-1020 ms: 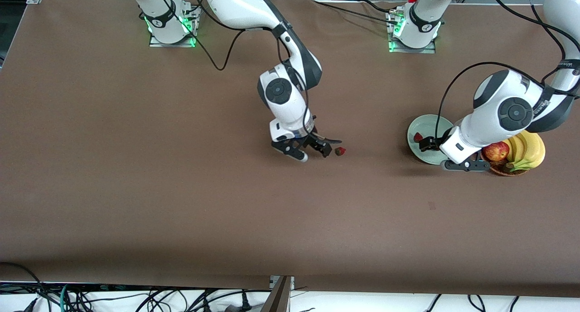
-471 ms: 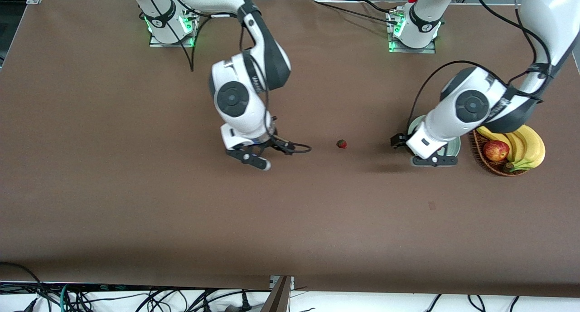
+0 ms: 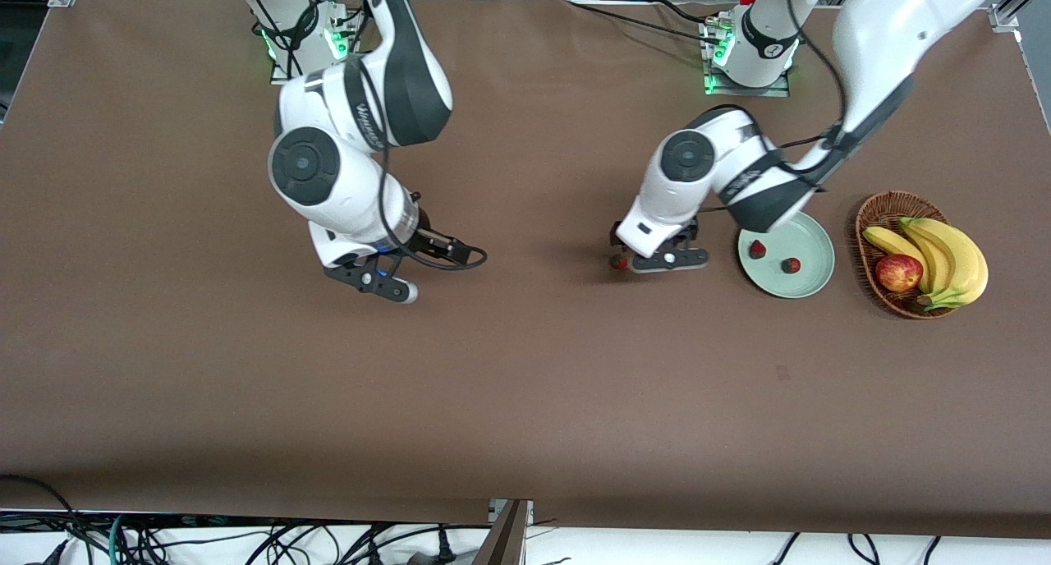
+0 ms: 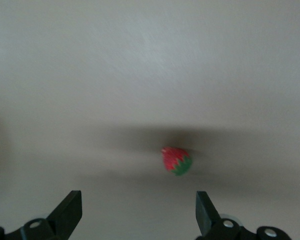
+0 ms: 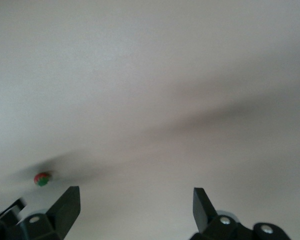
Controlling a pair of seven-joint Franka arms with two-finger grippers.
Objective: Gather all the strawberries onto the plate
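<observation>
The pale green plate (image 3: pixel 809 282) lies toward the left arm's end of the table and holds two strawberries (image 3: pixel 757 250) (image 3: pixel 791 264). A third strawberry (image 3: pixel 617 261) lies on the brown table beside the plate, toward the right arm's end. My left gripper (image 3: pixel 644 251) hangs low over this strawberry. In the left wrist view the gripper (image 4: pixel 137 212) is open and empty, and the strawberry (image 4: pixel 176 160) lies just ahead of the fingertips. My right gripper (image 3: pixel 402 263) is open and empty over bare table; its wrist view (image 5: pixel 135 206) shows the loose strawberry (image 5: pixel 42 178) far off.
A brown wicker basket (image 3: pixel 872 212) with bananas (image 3: pixel 944 253) and a red apple (image 3: pixel 897 272) stands beside the plate, at the left arm's end of the table.
My left gripper has moved from over the plate to over the loose strawberry, uncovering the plate. My right gripper has pulled back from that strawberry toward its own end of the table.
</observation>
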